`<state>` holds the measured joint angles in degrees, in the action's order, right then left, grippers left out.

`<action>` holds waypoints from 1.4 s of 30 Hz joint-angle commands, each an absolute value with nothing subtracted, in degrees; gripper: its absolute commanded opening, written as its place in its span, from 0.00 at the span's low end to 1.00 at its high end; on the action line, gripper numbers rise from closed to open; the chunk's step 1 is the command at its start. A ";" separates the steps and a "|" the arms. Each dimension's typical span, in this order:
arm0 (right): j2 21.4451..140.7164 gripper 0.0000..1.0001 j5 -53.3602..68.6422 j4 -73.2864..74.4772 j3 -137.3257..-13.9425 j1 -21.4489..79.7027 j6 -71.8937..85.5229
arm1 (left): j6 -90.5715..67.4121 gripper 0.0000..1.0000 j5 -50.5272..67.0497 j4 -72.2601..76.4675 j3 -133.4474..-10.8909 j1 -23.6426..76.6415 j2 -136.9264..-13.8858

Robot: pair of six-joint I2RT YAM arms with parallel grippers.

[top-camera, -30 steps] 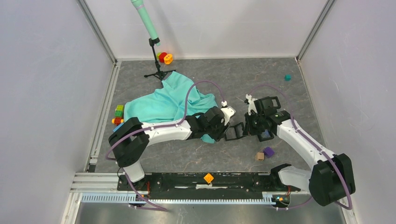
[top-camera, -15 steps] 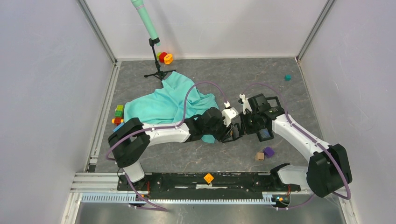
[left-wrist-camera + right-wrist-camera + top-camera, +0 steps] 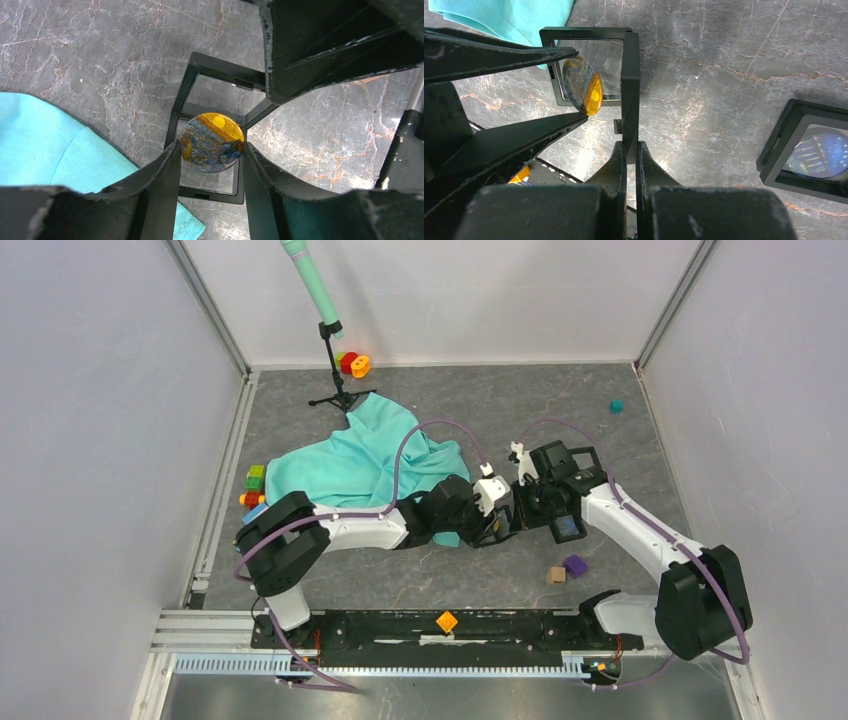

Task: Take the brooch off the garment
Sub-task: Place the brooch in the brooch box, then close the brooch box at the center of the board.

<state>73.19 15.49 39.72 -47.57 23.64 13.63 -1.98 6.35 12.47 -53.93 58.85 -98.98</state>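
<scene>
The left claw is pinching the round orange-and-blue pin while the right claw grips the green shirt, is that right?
Not quite. The right claw is shut on the edge of the black frame, not the shirt; the right wrist view shows it. The left claw does pinch the pin.

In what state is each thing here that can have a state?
brooch: off the garment, gripped at its edges
garment: crumpled, lying loose
black case: open, one half clamped
second case: lying flat, untouched
left gripper: shut on the brooch
right gripper: shut on the black case
</scene>
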 commanded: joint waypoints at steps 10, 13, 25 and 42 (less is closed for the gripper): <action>74.37 0.00 15.22 41.66 -49.06 24.08 12.57 | 3.16 0.52 1.29 10.15 -54.66 59.81 -101.16; 74.49 0.00 15.21 41.62 -49.00 24.08 12.53 | 3.61 0.55 0.66 9.01 -55.25 60.12 -101.75; 76.22 0.17 14.89 42.99 -51.59 24.08 11.47 | 0.68 0.87 1.47 4.75 -58.80 60.45 -103.33; 74.13 0.40 17.95 43.09 -55.78 23.99 9.45 | -14.00 0.77 7.72 10.94 -48.10 55.37 -93.21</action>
<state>76.44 15.68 44.38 -53.58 23.90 10.59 -8.10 6.22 7.51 -49.69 55.05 -97.21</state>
